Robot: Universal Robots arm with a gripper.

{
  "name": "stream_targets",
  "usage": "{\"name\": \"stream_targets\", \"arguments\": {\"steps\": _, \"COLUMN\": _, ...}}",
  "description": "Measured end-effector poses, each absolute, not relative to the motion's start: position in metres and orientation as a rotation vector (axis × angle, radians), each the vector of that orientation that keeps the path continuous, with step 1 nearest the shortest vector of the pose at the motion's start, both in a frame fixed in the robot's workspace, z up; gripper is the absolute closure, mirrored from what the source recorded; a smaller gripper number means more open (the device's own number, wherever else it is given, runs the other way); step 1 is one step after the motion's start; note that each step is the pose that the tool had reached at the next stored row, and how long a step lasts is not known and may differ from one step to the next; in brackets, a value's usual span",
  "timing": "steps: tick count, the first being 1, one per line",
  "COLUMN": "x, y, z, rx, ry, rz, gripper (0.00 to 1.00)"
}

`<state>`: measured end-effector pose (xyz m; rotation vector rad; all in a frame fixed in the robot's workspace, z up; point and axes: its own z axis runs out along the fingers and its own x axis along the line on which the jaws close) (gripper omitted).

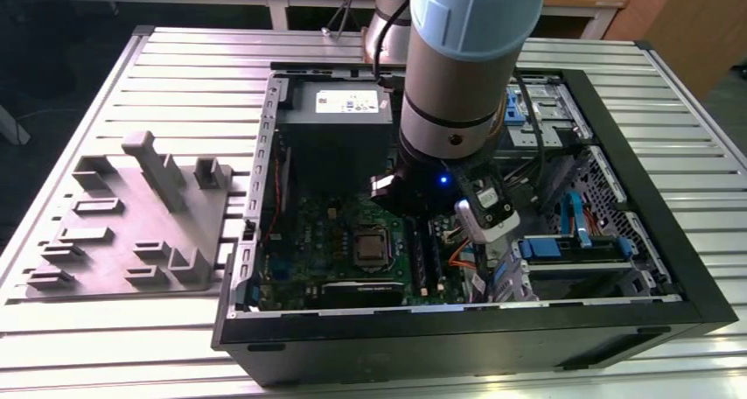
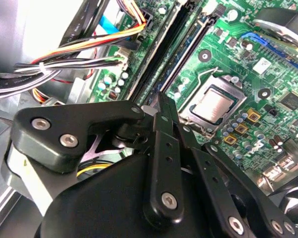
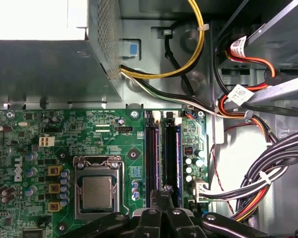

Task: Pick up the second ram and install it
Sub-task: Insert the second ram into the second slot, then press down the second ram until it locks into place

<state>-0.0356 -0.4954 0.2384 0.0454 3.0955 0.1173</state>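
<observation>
My gripper (image 3: pixel 165 190) is down inside the open computer case (image 1: pixel 653 268), over the green motherboard (image 3: pixel 104 134). Its black fingers (image 2: pixel 161 129) are close together with a small gap between them, so it is nearly shut. The tips sit at the near end of two long parallel memory slots (image 3: pixel 153 153). A thin dark bluish strip, the second ram (image 3: pixel 174 153), stands in the slot on the cable side and also shows in the second wrist view (image 2: pixel 185 52). Whether the fingertips touch it I cannot tell. In the exterior view my arm (image 1: pixel 467 84) covers the gripper.
The processor socket (image 3: pixel 97 191) lies beside the slots. Bundled cables (image 3: pixel 258 183) crowd the other side, close to the gripper. The power supply (image 1: pixel 338 106) fills the far end of the case. A grey parts fixture (image 1: pixel 129 215) stands on the table at the exterior view's left.
</observation>
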Motion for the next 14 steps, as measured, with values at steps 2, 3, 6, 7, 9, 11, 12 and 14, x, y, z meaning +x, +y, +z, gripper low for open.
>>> {"name": "stream_targets", "arguments": {"steps": 2, "x": -0.0356, "y": -0.4953, "z": 0.2384, "rx": 0.045, "ry": 3.095, "rz": 0.117, "gripper": 0.90}}
{"name": "stream_targets", "arguments": {"steps": 3, "x": -0.0356, "y": -0.4953, "z": 0.2384, "rx": 0.045, "ry": 3.095, "rz": 0.117, "gripper": 0.90}}
{"name": "stream_targets", "arguments": {"steps": 6, "x": -0.0356, "y": -0.4953, "z": 0.2384, "rx": 0.045, "ry": 3.096, "rz": 0.114, "gripper": 0.90}}
{"name": "stream_targets", "arguments": {"steps": 7, "x": -0.0356, "y": -0.4953, "z": 0.2384, "rx": 0.045, "ry": 3.096, "rz": 0.113, "gripper": 0.90}}
{"name": "stream_targets", "arguments": {"steps": 9, "x": -0.0356, "y": -0.4953, "z": 0.2384, "rx": 0.045, "ry": 3.096, "rz": 0.112, "gripper": 0.90}}
{"name": "stream_targets", "arguments": {"steps": 11, "x": -0.0356, "y": -0.4953, "z": 0.2384, "rx": 0.045, "ry": 3.096, "rz": 0.112, "gripper": 0.90}}
{"name": "stream_targets", "arguments": {"steps": 12, "x": -0.0356, "y": -0.4953, "z": 0.2384, "rx": 0.045, "ry": 3.096, "rz": 0.112, "gripper": 0.90}}
{"name": "stream_targets", "arguments": {"steps": 14, "x": -0.0356, "y": -0.4953, "z": 0.2384, "rx": 0.045, "ry": 3.096, "rz": 0.112, "gripper": 0.90}}
